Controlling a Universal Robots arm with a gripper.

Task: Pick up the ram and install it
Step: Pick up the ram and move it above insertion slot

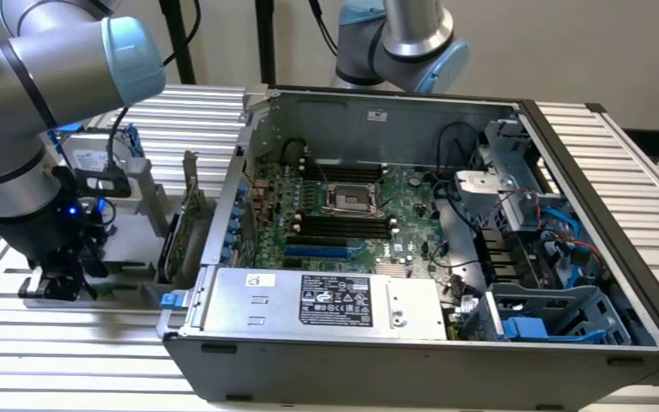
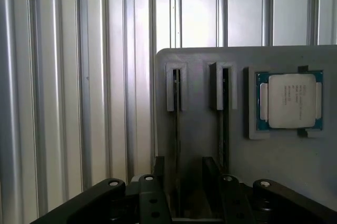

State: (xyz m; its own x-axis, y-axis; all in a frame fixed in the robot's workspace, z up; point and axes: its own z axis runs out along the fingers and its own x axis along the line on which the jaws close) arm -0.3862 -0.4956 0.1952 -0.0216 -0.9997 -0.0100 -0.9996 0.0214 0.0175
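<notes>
Pincer (image 2: 185, 170) is low over the grey parts holder (image 2: 284, 166), which sits on the slatted desk (image 2: 68, 103). In the exterior view you'll find the pincer (image 1: 59, 281) close to the desk (image 1: 78, 343), towards that view's left and well apart from the open computer case (image 1: 421, 343).

Pincer state: apart. The two dark fingers (image 2: 159, 168) stand with a clear gap between them.

The ram (image 2: 177, 103) stands on edge in one of the holder's two narrow slots, so the wrist view gives you only a thin dark line. That line runs straight into the gap between the fingers, so they straddle it. You cannot tell whether either finger touches it; nothing looks clamped.

A second stick (image 2: 224, 113) stands on edge in the neighbouring slot, just outside the fingers' gap. Just beyond that slot a square silver processor chip (image 2: 291, 100) lies flat in its own pocket of the holder.

Inside the case, the motherboard (image 1: 353, 206) lies flat with its row of long black memory slots (image 1: 341, 227) showing. An expansion card (image 1: 189, 215) stands upright between the pincer's arm and the case wall.

A second arm (image 1: 404, 43) rises behind the case, near the top of the exterior view.
</notes>
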